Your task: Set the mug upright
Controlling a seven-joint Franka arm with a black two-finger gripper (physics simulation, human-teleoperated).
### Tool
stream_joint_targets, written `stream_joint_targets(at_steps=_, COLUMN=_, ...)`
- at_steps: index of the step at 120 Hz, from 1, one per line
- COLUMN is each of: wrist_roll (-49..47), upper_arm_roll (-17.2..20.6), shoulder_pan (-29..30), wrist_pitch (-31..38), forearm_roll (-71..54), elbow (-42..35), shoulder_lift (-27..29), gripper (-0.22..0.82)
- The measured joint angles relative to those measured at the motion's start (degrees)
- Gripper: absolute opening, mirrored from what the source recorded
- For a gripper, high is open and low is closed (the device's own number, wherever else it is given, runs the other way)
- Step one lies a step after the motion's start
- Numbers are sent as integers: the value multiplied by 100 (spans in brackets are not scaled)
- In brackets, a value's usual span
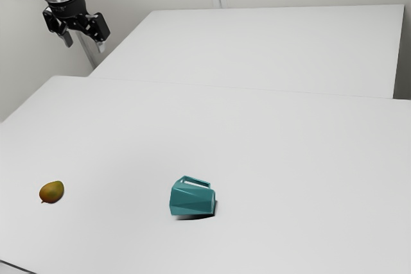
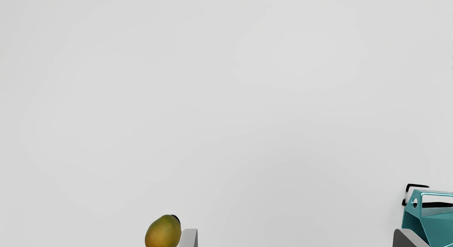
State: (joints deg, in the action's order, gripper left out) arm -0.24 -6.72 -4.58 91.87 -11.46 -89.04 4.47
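Exterior view: black two-finger gripper (image 1: 85, 43) at upper left, raised, well apart from mug and mango. Fingers wide apart, nothing between them touching both; gap also plain in wrist view. Teal faceted mug (image 1: 192, 201) lies on its side on the white table (image 1: 289, 158), near the middle of the exterior view's width, low down. Its angular handle (image 1: 196, 181) runs along the side facing the exterior view's top. Dark shadow under the mug. Mango (image 1: 51, 192), green-yellow with a reddish-brown tint, on the same table, toward the exterior view's left, well apart from the mug. Thin dark line (image 1: 18, 267) at the exterior view's bottom left corner; can't tell what it is. Wrist view: mug partly cut off by the frame, seen beside one fingertip (image 2: 407, 238), handle and its opening visible. Mango seen beside the other fingertip (image 2: 189, 237).
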Motion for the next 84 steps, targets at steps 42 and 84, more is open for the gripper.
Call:
stream_joint_targets(at_steps=42, wrist_roll=51, upper_arm_roll=-1, shoulder_pan=1, wrist_pitch=86, forearm_roll=32, elbow=-201, shoulder_lift=33, gripper=60)
stream_joint_targets(at_steps=84, wrist_roll=-33, upper_arm_roll=-568, shoulder_pan=84, wrist_pitch=85, forearm_roll=2021, elbow=-1699, shoulder_lift=208, gripper=60)
